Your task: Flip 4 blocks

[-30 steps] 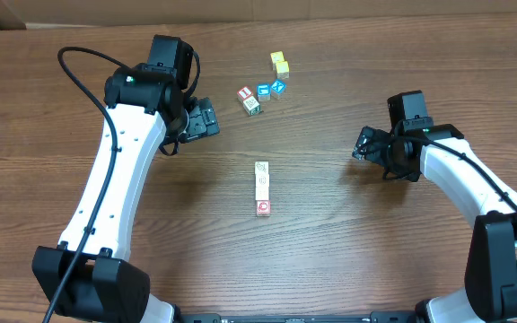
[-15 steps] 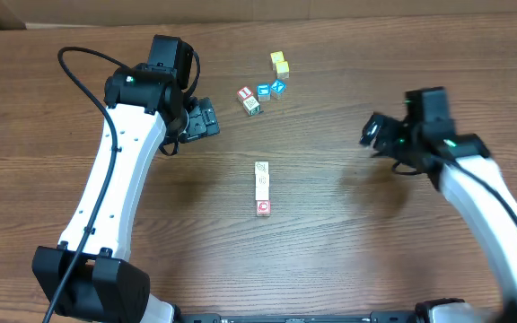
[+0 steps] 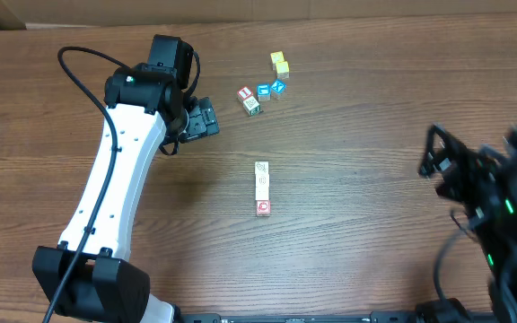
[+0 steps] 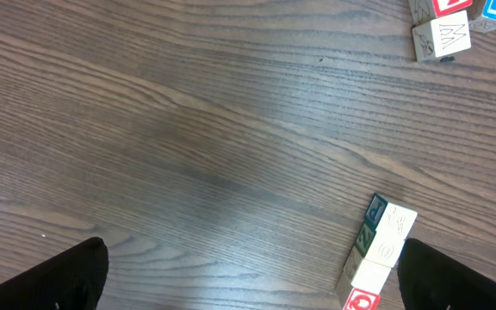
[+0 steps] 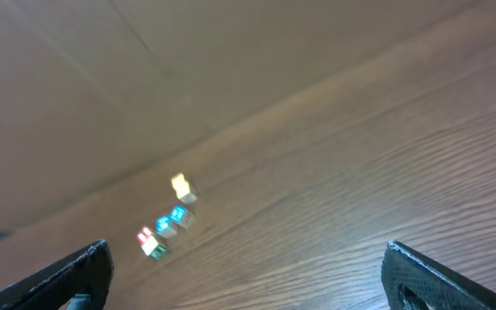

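1. At table (image 3: 357, 260) centre: found the row of blocks (image 3: 261, 188) laid end to end and touching, apparently four, pale faces up, red mark on the near-end one. Judged lined up there for equal reach from either arm.
2. Near the far edge: noted a loose cluster of a red-lettered cube (image 3: 245, 93), a pale cube (image 3: 252, 106) just beside it, blue-faced cubes (image 3: 263, 91) and yellow cubes (image 3: 282, 67). Sat well apart from the row; read as bystanders, not the job.
3. Over bare wood left of that cluster: hung the left gripper (image 3: 203, 118), fingers (image 4: 67, 275) spread wide with nothing between. Caught the row only at the lower right of the left wrist view, so not centred on it. Judged as hovering clear, not committed to a pick.
4. At the right edge: showed the right gripper (image 5: 246, 263) spread wide and empty as well. Came out smeared in overhead, well apart from the row. Pointed its camera across at the far cluster and the cardboard backing (image 5: 145, 69), not down at the blocks. Judged no approach lined up.
5. Could not tell from the faces whether any flip was done. Judged the next move as needing a descent onto an end block of the row, with a risk of nudging the touching neighbour.
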Tool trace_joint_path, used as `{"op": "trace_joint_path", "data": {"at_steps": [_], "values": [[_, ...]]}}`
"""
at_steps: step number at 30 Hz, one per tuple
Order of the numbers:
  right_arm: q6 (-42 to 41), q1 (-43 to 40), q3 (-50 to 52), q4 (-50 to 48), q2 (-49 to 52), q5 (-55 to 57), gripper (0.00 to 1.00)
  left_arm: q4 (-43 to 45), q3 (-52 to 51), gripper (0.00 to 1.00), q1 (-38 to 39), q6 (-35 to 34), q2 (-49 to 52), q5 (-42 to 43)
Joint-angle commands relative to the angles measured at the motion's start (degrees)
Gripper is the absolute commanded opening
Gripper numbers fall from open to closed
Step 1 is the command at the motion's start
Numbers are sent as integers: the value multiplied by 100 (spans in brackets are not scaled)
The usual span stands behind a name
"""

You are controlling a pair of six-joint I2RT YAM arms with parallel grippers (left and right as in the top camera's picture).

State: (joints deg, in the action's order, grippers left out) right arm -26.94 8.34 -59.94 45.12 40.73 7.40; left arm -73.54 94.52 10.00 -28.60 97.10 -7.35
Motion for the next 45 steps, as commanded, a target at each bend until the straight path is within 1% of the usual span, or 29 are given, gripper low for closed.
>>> {"op": "trace_joint_path", "data": {"at_steps": [1, 5, 8, 13, 16, 19, 21, 24, 28, 29, 31, 38, 45], "values": [[92, 28, -13, 177, -828, 157, 100, 7, 17, 100, -35, -35, 57, -96], [197, 28, 170, 197, -1611, 157, 100, 7, 17, 100, -35, -35, 57, -96], [197, 28, 498, 197, -2175, 155, 100, 7, 17, 100, -35, -35, 57, -96], [190, 28, 1307, 120, -3117, 151, 100, 7, 17, 99, -35, -35, 57, -96], [192, 28, 1864, -291, -3604, 31, 100, 7, 17, 100, -35, -33, 57, -96], [195, 28, 2492, -1167, -4030, -68, 100, 7, 17, 100, -35, -33, 57, -96], [317, 28, 2835, -1875, -4037, -188, 100, 7, 17, 99, -35, -35, 57, -96], [820, 28, 3355, -3217, -4050, -597, 100, 7, 17, 100, -35, -33, 57, -96], [1856, 28, 4138, -5429, -4050, -1340, 100, 7, 17, 100, -35, -35, 57, -96], [2026, 28, 4297, -5792, -4050, -1438, 100, 7, 17, 100, -35, -33, 57, -96], [2277, 28, 4581, -6194, -4050, -1528, 100, 7, 17, 100, -35, -33, 57, -96], [2291, 26, 5390, -6070, -4052, -1478, 100, 7, 17, 100, -35, -33, 57, -96], [2291, 26, 5960, -6008, -4052, -1320, 100, 7, 17, 99, -35, -35, 57, -96]]}}
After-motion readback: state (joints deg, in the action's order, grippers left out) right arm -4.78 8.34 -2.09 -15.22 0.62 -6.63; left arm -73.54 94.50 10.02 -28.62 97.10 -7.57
